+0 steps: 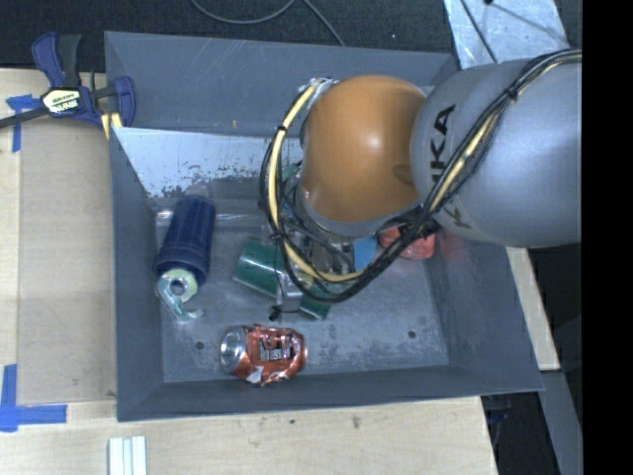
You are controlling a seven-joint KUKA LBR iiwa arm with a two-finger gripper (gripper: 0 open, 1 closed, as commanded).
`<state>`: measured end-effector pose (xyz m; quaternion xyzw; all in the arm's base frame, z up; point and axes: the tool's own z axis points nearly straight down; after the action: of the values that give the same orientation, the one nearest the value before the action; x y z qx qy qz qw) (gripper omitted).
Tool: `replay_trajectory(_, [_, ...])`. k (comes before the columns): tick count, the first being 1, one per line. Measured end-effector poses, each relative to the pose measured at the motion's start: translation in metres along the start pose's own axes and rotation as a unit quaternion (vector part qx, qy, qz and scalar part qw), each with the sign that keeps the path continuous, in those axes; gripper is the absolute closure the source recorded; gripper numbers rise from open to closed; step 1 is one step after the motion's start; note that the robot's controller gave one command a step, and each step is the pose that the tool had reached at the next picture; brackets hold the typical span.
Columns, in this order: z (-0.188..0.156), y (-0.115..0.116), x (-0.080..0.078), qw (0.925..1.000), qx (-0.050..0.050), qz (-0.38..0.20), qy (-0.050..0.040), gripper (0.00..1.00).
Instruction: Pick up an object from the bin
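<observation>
- Near the middle of the bin [134, 295], a green can [257, 270] lies just beside the gripper [289, 297].
- Whether the gripper is wide or narrow cannot be told; the arm's orange cover [361, 146] hides it.
- 1 crushed red can [265, 352] lies nearer the front wall; 1 blue bottle [186, 237] lies to the left.

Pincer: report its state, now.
Pincer: cannot be told; it is down at the green item, under the orange cover.
</observation>
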<state>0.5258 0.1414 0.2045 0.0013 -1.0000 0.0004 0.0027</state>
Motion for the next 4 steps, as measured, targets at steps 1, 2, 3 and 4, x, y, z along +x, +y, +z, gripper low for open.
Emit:
replay_trajectory(1, [-0.005, -0.001, -0.002, 1.0, -0.001, 0.001, -0.0042, 0.0])
replay_trajectory(2, [0.041, -0.014, -0.017, 0.9979, -0.001, 0.065, -0.0043, 0.0])
replay_trajectory(3, [0.086, -0.013, 0.003, 1.0, -0.002, -0.003, -0.0073, 0.0])
replay_trajectory(4, [0.104, -0.031, -0.026, 0.997, -0.004, -0.075, -0.018, 0.0])
